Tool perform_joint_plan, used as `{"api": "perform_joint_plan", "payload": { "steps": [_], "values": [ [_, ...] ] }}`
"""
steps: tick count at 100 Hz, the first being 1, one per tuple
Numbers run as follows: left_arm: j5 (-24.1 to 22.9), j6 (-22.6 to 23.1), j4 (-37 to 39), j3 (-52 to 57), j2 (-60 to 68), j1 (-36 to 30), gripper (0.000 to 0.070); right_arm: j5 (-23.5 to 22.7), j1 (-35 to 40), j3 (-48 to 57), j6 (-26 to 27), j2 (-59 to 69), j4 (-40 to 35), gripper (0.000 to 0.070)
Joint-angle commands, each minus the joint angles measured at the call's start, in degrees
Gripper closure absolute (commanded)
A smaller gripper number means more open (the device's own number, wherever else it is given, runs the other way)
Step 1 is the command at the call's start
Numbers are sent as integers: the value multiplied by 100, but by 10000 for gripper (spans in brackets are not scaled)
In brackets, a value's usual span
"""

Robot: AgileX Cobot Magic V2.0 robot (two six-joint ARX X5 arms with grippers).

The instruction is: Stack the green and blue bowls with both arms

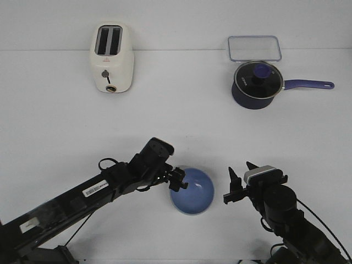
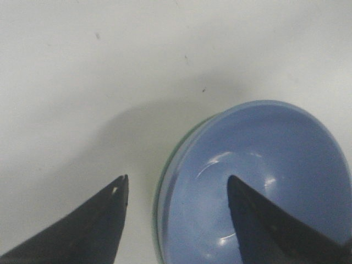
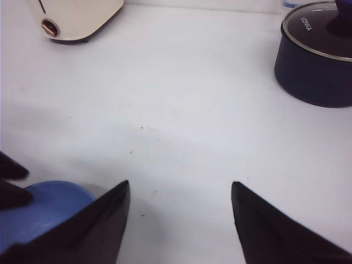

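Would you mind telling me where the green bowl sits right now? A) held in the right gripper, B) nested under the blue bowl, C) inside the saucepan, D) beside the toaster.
B: in the left wrist view a thin green rim shows just beneath the blue bowl, whose rim the open left gripper straddles.

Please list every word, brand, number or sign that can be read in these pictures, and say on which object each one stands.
"KONKA": on the rim of the saucepan's glass lid, right wrist view.
White stickers on the left arm: print too small to read.
Small mark on the toaster front: too small to read.
Blue bowl, clear container: no text visible.
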Motion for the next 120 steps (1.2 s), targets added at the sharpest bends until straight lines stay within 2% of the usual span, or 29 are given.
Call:
{"api": "perform_joint_plan", "payload": {
  "steps": [1, 13, 21, 39, 54, 56, 58, 62, 63, 65, 95, 120],
  "values": [
    [-240, 269, 22, 90, -358, 15, 349, 7, 48, 39, -52, 17, 70, 314],
    [-811, 640, -114, 70, -1182, 111, 349, 7, 48, 39, -101, -131, 70, 314],
    [-1161, 673, -61, -129, -1794, 179, 349, 4, 48, 39, -192, -306, 66, 314],
    [-1471, 660, 566, -1506, -3217, 284, 353, -13, 48, -55, -219, -804, 26, 314],
    [-1539, 544, 636, -2433, -4013, 284, 387, -114, 48, -291, -210, -1045, -61, 323],
    [-1561, 507, 636, -2507, -4074, 284, 420, -133, 48, -299, -201, -1058, -76, 350],
    [-1582, 483, 636, -2568, -4127, 284, 467, -153, 48, -304, -184, -1060, -111, 405],
    [-1613, 442, 632, -2658, -4194, 284, 601, -168, 48, -304, -175, -1058, -120, 561],
    [-1620, 437, 629, -2673, -4207, 284, 641, -173, 48, -304, -175, -1058, -120, 638],
    [-1622, 424, 629, -2699, -4227, 284, 700, -173, 48, -304, -175, -1058, -120, 700],
    [-1624, 470, 656, -2717, -4308, 284, 685, -151, 46, -302, -31, -1091, -177, 689],
    [-1620, 470, 1097, -2717, -4339, 282, 685, -151, 46, -302, -28, -1102, 7, 690]
  ]
}}
